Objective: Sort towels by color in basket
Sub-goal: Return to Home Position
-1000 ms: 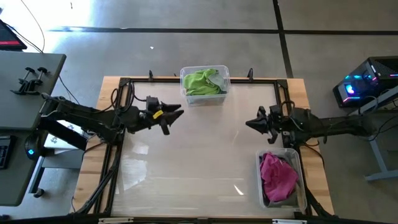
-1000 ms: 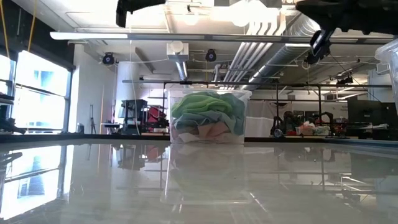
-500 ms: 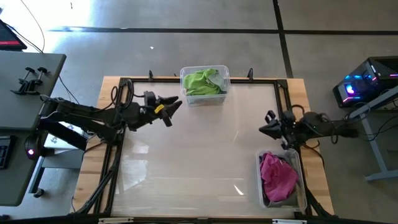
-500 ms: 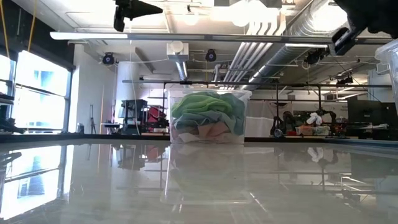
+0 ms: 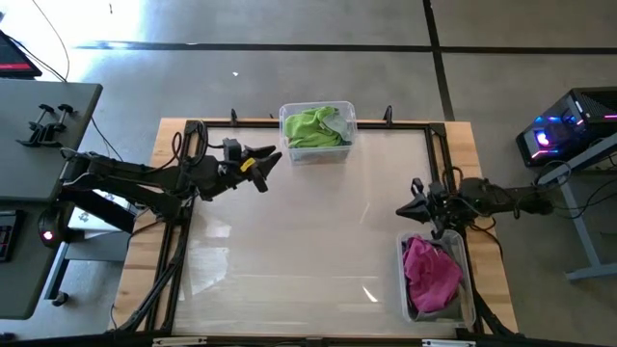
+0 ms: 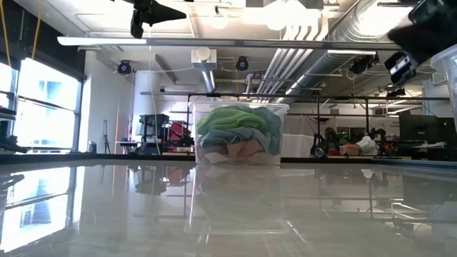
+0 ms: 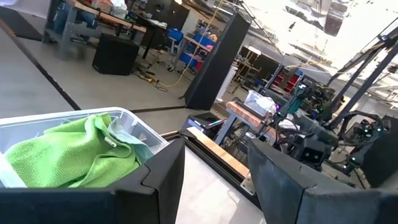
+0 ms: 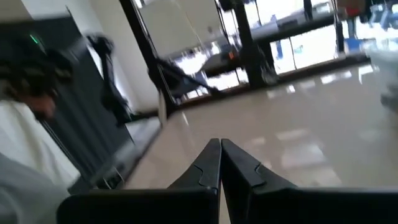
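The sorting is judged finished. Lime green towels (image 5: 313, 127) are heaped in the clear bin (image 5: 351, 117) at the 12 o'clock edge of the table (image 5: 289, 251), and a magenta towel (image 5: 431, 270) is bunched in the second bin (image 5: 469, 284) at about 5 o'clock. In the low view, paler teal and pinkish cloth can be made out beneath the green. No towel is seen loose on the tabletop.

The left gripper (image 5: 270, 170) is held above the table at about 10 o'clock, just short of the clear bin, with its jaws spread apart and nothing between them. The right gripper (image 5: 405, 208) is held at 3 o'clock, just off the 12 o'clock end of the second bin, with its jaws pressed together on nothing.

For the return home, each arm should be drawn back toward its own side, 9 o'clock and 3 o'clock, with height kept until the bins are cleared. The right wrist should be lifted away from the bin rim rather than swept past it, so that the second bin is not nudged.
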### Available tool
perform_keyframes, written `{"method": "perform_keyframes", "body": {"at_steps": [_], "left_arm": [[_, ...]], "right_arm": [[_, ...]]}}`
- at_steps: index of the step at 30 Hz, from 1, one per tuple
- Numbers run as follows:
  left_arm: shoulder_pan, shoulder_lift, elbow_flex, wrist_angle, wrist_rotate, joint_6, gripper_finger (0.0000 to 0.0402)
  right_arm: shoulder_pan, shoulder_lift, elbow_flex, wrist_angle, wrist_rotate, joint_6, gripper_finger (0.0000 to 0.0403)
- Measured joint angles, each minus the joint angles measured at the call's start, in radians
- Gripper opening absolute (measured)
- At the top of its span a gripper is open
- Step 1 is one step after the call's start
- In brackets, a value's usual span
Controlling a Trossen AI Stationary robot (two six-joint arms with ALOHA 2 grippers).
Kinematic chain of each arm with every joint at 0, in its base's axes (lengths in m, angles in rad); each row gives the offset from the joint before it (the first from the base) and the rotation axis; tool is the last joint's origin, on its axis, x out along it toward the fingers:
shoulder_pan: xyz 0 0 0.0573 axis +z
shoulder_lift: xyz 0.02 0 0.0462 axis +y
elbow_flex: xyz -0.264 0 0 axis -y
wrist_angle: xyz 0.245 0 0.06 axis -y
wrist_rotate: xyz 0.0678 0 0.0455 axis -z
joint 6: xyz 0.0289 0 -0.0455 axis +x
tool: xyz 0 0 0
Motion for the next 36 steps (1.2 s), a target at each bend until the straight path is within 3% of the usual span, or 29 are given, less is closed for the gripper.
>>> {"method": "perform_keyframes", "body": {"at_steps": [7,16,28,36], "left_arm": [[0.008,0.0,0.0,-0.015,-0.001,0.0,0.0162],[0.008,0.0,0.0,-0.041,0.0,0.0,0.0162],[0.008,0.0,0.0,-0.077,0.005,-0.034,0.0162],[0.008,0.0,0.0,-0.079,0.143,0.027,0.0162]], "right_arm": [[-0.001,0.0,0.0,-0.158,0.02,-0.013,0.0],[-0.008,0.012,-0.07,-0.023,0.041,0.017,0.0],[-0.011,0.01,-0.07,-0.022,0.083,0.054,0.0],[-0.011,0.01,-0.07,-0.024,0.069,0.1,0.0]]}}
